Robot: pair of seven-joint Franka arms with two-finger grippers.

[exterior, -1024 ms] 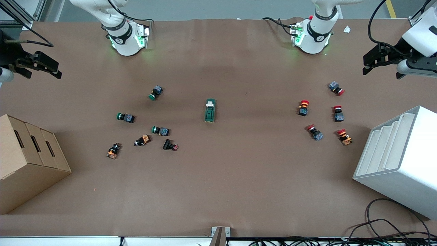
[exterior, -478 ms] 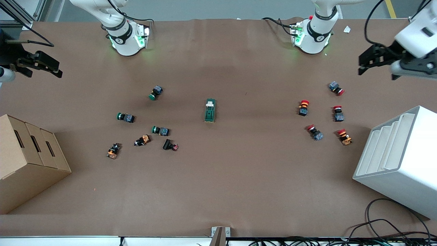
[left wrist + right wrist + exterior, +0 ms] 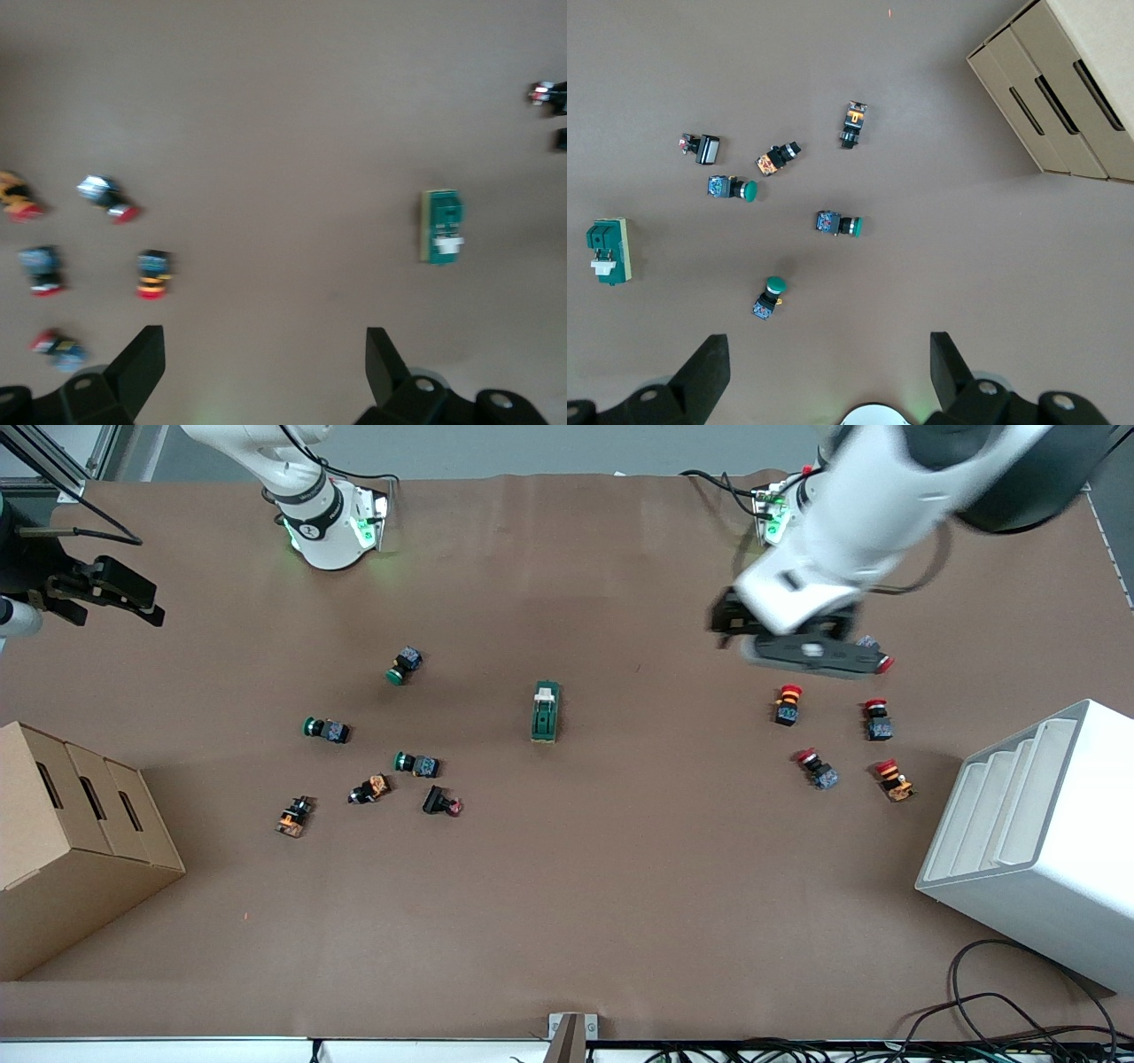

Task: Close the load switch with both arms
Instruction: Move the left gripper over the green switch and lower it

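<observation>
The load switch, a dark green block with a cream lever, lies flat at the table's middle. It also shows in the left wrist view and the right wrist view. My left gripper is open and empty, up in the air over bare table beside the red-capped buttons, apart from the switch; in its wrist view the jaws stand wide. My right gripper is open and empty over the table's edge at the right arm's end, its jaws wide in its wrist view.
Several green-capped and orange push buttons lie toward the right arm's end. Several red-capped buttons lie toward the left arm's end. A cardboard box and a white stepped rack stand at the table's two ends.
My left arm has swung fast from the table's end in toward the middle, past the red-capped buttons. The right gripper has barely moved. The switch has not moved.
</observation>
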